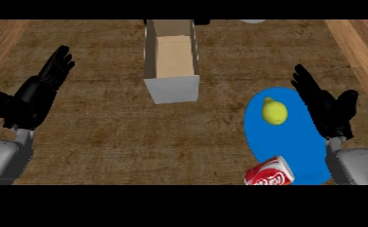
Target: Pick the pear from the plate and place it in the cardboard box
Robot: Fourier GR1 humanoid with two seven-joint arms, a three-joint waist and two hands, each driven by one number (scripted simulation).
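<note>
A small yellow-green pear (274, 111) lies on the upper part of a blue plate (277, 141) at the right of the counter. The cardboard box (171, 60) stands open-topped at the upper middle, its grey front wall facing me. My right hand (325, 105) hovers over the plate's right edge, just right of the pear, fingers straight and spread, holding nothing. My left hand (42, 88) stays open at the far left, fingers pointing up and away, well apart from the box.
A red soda can (270, 173) lies on its side at the plate's lower left rim. Wooden strips run along both sides of the brown counter. A pale round object (252, 21) peeks in at the top edge.
</note>
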